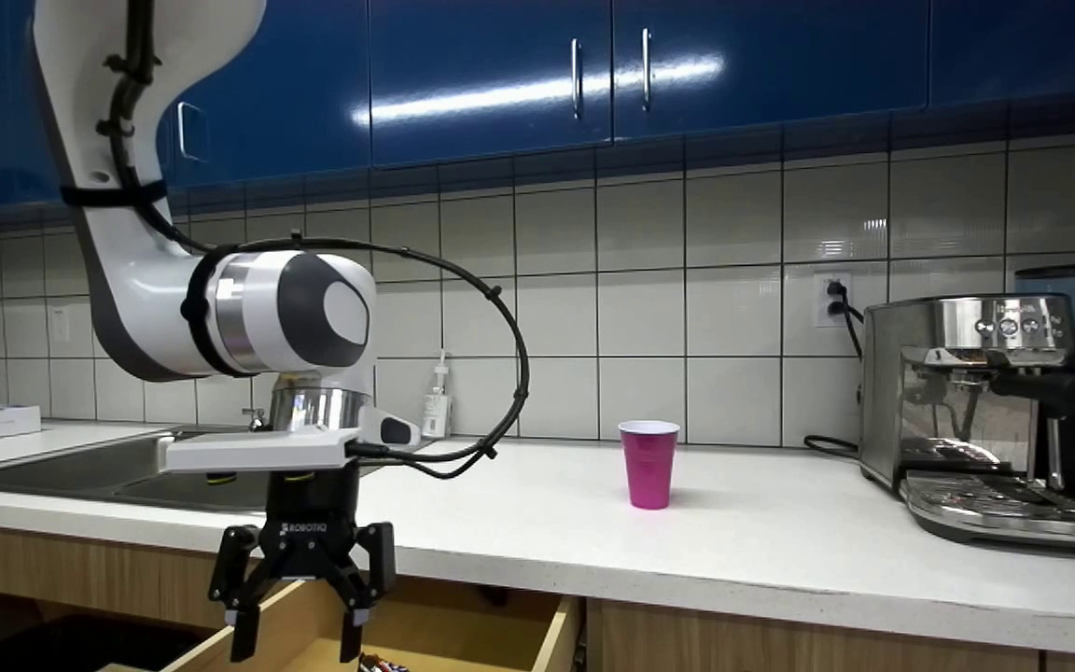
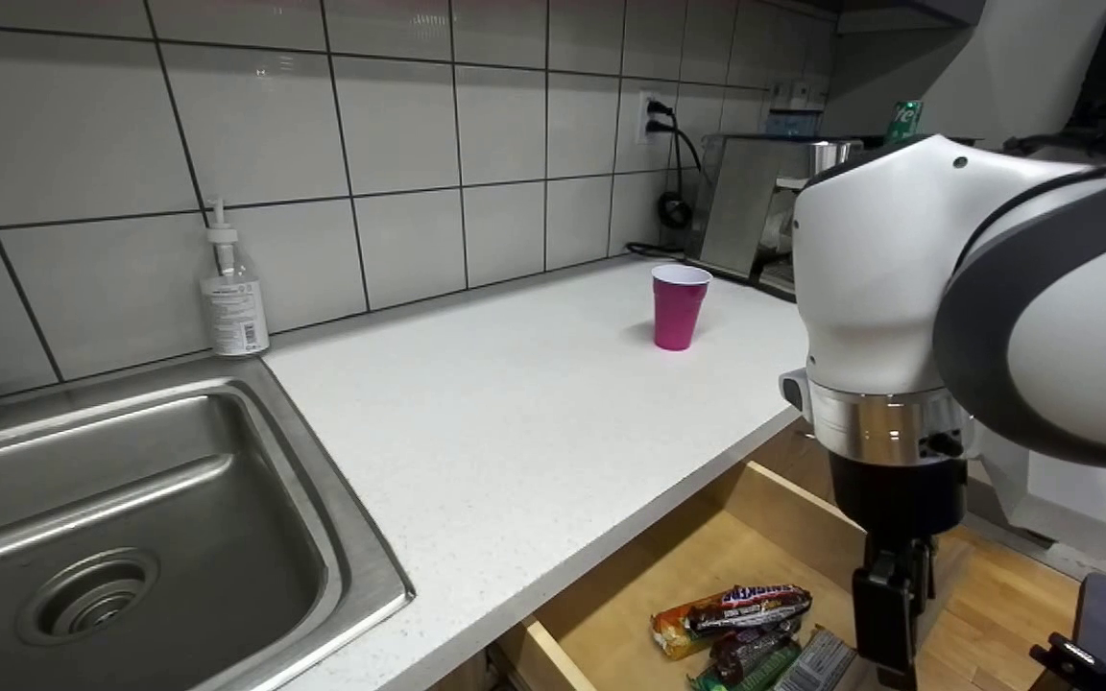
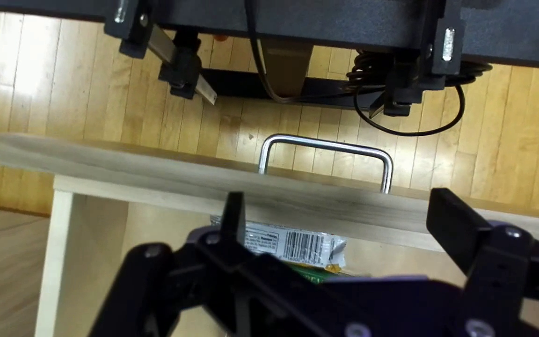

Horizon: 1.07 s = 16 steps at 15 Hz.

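My gripper (image 1: 297, 642) points down at a slight tilt, with its fingers wide apart and nothing between them. It hangs over the front part of a pulled-out wooden drawer (image 2: 793, 513). Several wrapped bars lie in a heap on the drawer's floor, among them a Snickers bar (image 2: 759, 605) and a silver wrapper with its printed back up (image 2: 817, 662). In the wrist view, this silver wrapper (image 3: 303, 245) shows between the fingers, against the drawer front (image 3: 297, 199). A green wrapper (image 3: 314, 273) is mostly hidden behind my gripper there. In an exterior view, only a bit of the heap (image 1: 379, 663) shows.
A pink cup (image 1: 649, 467) stands upright on the white counter (image 2: 476, 422). Left of it are a soap bottle (image 2: 234, 297) and a steel sink (image 2: 131, 499). An espresso machine (image 1: 976, 411) stands at the right. A metal handle (image 3: 325, 142) juts from the drawer front.
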### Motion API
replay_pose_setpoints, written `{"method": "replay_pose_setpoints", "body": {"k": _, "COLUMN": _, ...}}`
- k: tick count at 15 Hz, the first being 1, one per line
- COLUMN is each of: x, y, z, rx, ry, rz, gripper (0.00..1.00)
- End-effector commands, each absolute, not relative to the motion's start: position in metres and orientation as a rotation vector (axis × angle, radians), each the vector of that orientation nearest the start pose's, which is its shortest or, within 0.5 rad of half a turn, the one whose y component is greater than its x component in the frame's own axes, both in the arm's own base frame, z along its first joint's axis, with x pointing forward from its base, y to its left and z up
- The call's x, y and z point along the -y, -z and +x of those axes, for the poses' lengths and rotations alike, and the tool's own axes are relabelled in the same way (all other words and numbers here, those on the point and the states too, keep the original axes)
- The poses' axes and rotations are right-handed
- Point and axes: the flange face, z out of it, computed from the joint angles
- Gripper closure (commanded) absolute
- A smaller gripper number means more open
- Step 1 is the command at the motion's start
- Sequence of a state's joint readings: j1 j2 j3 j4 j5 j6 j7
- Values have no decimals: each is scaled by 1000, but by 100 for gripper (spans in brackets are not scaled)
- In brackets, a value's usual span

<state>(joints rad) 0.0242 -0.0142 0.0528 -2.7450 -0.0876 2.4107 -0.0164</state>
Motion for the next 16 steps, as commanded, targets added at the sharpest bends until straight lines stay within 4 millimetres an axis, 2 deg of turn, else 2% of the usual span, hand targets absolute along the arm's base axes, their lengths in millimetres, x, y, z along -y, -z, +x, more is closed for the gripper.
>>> {"method": "replay_pose_setpoints", "body": {"k": 1, "x": -24, "y": -192, "z": 344, "rx": -47, "ry": -511, "rz": -3191, "gripper": 0}}
{"method": "replay_pose_setpoints", "body": {"k": 3, "x": -22, "y": -188, "z": 338, "rx": -220, "ry": -551, "rz": -3195, "gripper": 0}}
{"method": "replay_pose_setpoints", "body": {"k": 7, "x": -21, "y": -178, "z": 336, "rx": -412, "ry": -608, "rz": -3187, "gripper": 0}}
{"method": "replay_pose_setpoints", "body": {"k": 16, "x": -16, "y": -147, "z": 321, "rx": -528, "ry": -768, "rz": -3126, "gripper": 0}}
